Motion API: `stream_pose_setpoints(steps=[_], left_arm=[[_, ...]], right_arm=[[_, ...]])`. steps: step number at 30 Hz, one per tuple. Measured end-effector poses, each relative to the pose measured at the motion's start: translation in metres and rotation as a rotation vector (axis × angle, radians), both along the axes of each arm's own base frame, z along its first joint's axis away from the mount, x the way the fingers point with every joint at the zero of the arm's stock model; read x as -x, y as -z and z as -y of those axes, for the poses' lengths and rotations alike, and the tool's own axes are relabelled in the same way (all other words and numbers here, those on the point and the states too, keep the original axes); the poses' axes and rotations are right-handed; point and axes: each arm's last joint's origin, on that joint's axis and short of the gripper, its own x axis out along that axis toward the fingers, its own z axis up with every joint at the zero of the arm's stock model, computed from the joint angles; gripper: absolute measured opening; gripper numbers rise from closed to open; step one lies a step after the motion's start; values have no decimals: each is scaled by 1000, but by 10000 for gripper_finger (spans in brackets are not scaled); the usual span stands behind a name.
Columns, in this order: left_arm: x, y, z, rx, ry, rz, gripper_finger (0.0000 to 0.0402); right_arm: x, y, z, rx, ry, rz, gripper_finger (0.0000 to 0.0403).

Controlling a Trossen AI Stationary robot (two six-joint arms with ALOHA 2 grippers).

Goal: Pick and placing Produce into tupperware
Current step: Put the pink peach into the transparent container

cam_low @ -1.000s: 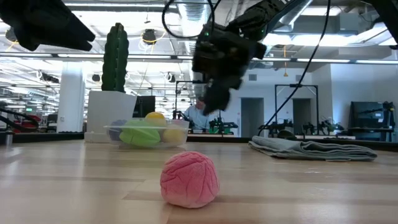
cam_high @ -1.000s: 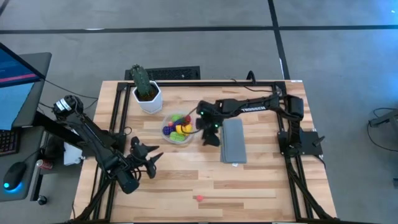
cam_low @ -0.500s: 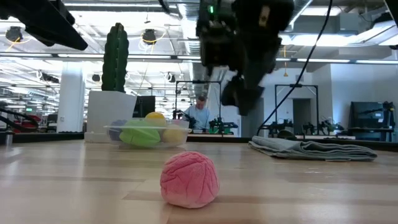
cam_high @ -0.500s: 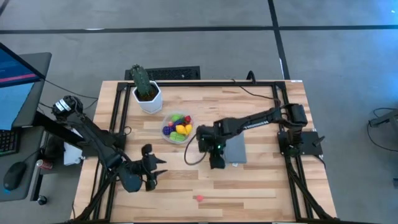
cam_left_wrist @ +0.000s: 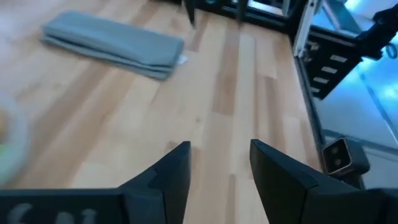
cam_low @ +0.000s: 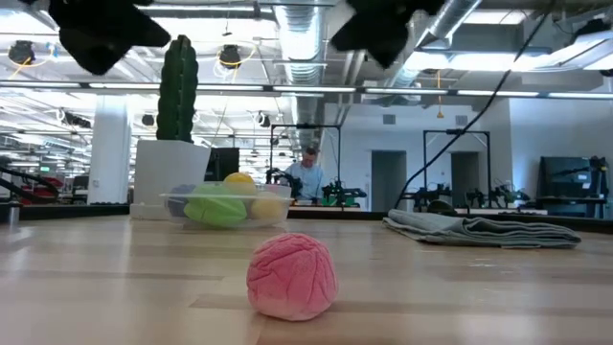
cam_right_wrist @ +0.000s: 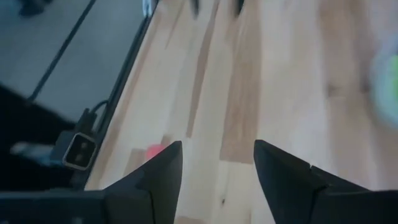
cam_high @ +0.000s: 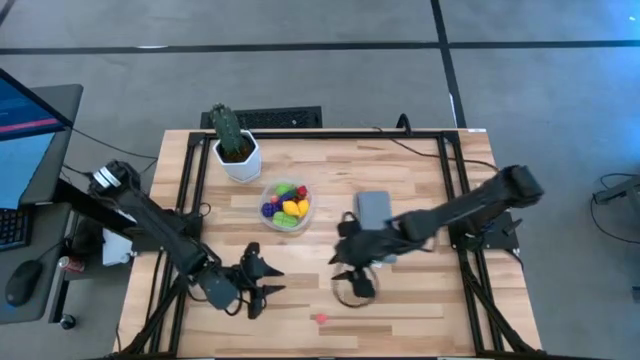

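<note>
While no writing is legible, left pincer (cam_high: 262, 283) and right pincer (cam_high: 347, 268) both gape empty.

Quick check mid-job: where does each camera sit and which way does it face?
High: overhead, straight down on table; both arms show.
Low: table height, level across pink piece to bowl; arms at top.
Left wrist: past left fingers toward cloth.
Right wrist: past right fingers toward pink piece.
Shared: high and low both show bowl, cloth.

Bare wood surrounds the pink toy (cam_high: 320, 319); both arms flank the approach.
</note>
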Motion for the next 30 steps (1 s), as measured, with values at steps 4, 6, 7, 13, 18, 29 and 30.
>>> stream_pose_setpoints(steps=[4, 6, 7, 13, 18, 29, 30], left_arm=[[-16, 14, 15, 40, 0, 37, 155], [-26, 23, 22, 25, 17, 41, 155], [-33, 27, 27, 15, 34, 37, 155], [-77, 55, 47, -16, 161, -65, 155], [-104, 68, 59, -63, 234, -92, 155], [-123, 90, 57, -75, 332, -204, 155], [-123, 92, 56, -79, 336, -221, 155]], right_arm=[[37, -10, -4, 27, 90, 144, 202], [57, -14, 0, 18, 140, 186, 190], [65, -17, 1, 1, 165, 224, 184], [113, -27, 11, -52, 246, 354, 157], [141, -40, 20, -75, 312, 467, 145], [171, -57, 37, -110, 329, 539, 147], [172, -57, 37, -103, 327, 535, 149]])
